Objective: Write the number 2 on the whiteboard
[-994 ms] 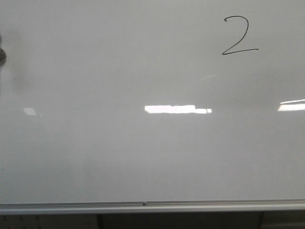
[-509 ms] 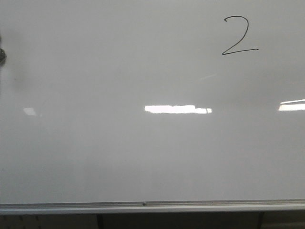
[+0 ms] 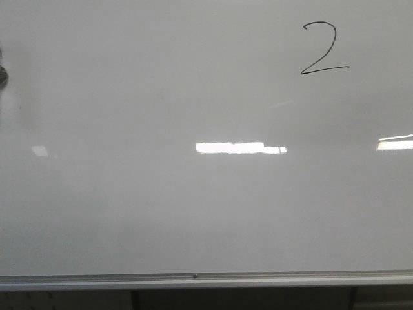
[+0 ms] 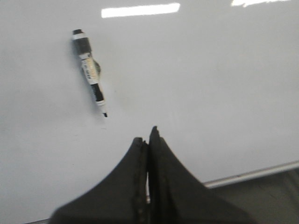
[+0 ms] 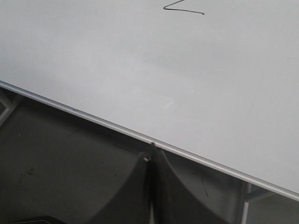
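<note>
1. A large glossy grey-white whiteboard [image 3: 161, 194] fills the front view, its silver rail along the lower edge.
2. A thin black number 2 [image 3: 324, 48] sits in the board's upper right corner.
3. The left claw [image 4: 148, 135] is clenched, gripping nothing; a black-and-white marker [image 4: 90, 71] lies on the board near it.
4. The right claw [image 5: 150, 154] is clenched and empty, over the board's rail.

Bright ceiling-light reflections [image 3: 240, 148] glare above; below, dark, possibly scuffed grey floor [image 5: 56, 177].
</note>
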`<action>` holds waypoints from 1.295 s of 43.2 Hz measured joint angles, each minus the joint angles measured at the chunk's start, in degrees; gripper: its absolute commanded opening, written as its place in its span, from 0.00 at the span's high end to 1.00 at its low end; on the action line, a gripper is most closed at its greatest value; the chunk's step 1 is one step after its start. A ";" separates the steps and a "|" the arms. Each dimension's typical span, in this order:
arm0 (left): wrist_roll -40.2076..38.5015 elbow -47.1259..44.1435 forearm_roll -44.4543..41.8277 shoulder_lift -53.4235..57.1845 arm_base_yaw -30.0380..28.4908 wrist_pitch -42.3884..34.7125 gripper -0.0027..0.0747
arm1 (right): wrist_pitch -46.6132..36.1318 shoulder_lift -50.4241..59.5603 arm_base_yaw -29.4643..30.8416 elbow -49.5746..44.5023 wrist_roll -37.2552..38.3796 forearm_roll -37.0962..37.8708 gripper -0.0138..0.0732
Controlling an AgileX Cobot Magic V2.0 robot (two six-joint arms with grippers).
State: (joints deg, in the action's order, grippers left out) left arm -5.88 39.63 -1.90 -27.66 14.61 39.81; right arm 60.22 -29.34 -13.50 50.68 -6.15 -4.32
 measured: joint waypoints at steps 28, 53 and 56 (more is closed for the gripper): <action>4.62 -37.66 3.30 27.22 -15.09 -27.86 0.99 | 0.00 0.00 0.00 0.00 0.00 0.00 0.92; 4.62 -39.91 2.93 27.86 -16.03 -35.11 0.99 | 0.00 0.00 0.00 -0.09 0.00 0.00 0.92; 4.62 -39.91 2.93 27.86 -16.03 -35.11 0.99 | 0.00 0.00 0.00 -0.13 0.00 0.00 0.92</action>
State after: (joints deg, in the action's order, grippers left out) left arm -1.25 -0.28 1.03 0.21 -1.42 4.71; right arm 60.22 -29.34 -13.50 50.54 -6.15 -4.32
